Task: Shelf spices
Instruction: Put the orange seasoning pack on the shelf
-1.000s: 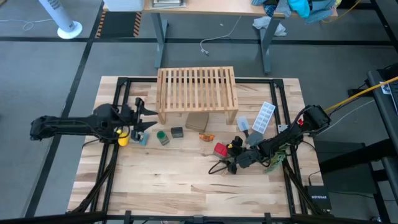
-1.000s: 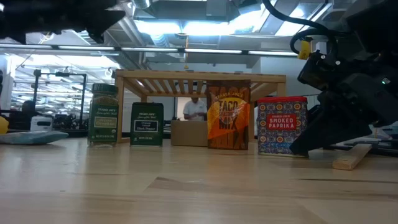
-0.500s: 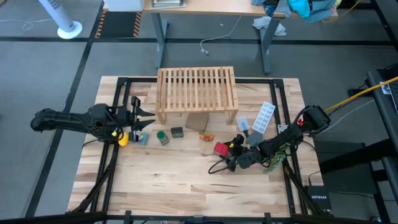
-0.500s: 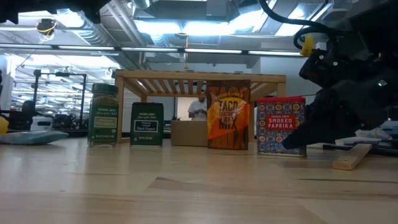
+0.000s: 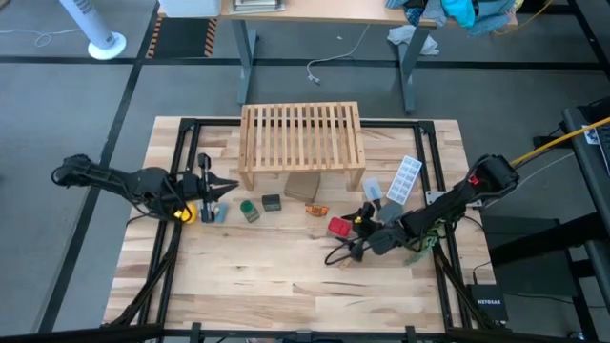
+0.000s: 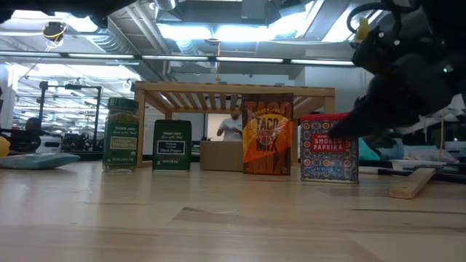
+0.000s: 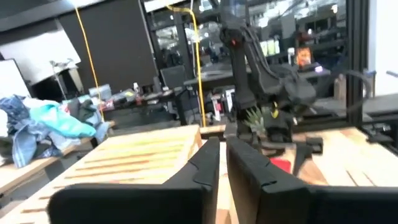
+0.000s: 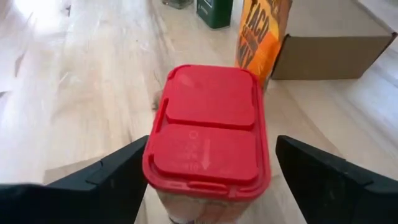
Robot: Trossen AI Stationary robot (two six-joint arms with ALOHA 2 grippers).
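While I watch from above, the table [image 5: 286,286] fills most of the view, its near half bare plank. The shelf [image 5: 302,136] stands at the far middle, its slatted top carrying nothing, with a plain cardboard box [image 5: 302,184] tucked under it.

In front of the shelf I see the spices in a loose row. The green round jar [image 5: 249,210] is furthest left, with the dark box-like jar [image 5: 272,202] just beside it, both closed and upright. The orange packet [image 5: 315,207] stands right of them, printed with a taco mix label in the low view. The red jar [image 5: 338,228] sits nearest and furthest right, its red lid shut; the low view shows a smoked paprika label on it. I cannot see inside any of them. A white ice-cube tray [image 5: 405,180] lies toward the right edge.

My right arm reaches in low from the right edge, and the right gripper [image 5: 350,238] has its fingers spread wide, one on each side of the red jar, not pressing its walls. My left arm stretches in from the left edge. The left gripper [image 5: 221,185] hovers left of the shelf's leg, fingers clenched together on nothing, well apart from the green jar.
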